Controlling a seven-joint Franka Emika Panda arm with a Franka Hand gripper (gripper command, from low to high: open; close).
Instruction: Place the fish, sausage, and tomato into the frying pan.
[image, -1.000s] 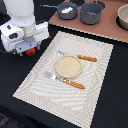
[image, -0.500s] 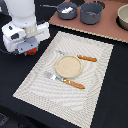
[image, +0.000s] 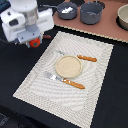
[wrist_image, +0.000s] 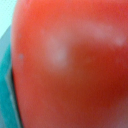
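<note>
Arm shifted slightly; tomato (wrist_image: 70, 65) fills wrist view, no text.

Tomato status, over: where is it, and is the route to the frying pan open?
Gripper low at mat's corner, jaws hidden. Tomato fills wrist view, grasp unconfirmed. Frying pan far side, white item inside. Nothing between.

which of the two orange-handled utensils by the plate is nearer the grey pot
The knife, on the plate's far side, toward the pot. The fork lies on the plate's opposite side.
</note>
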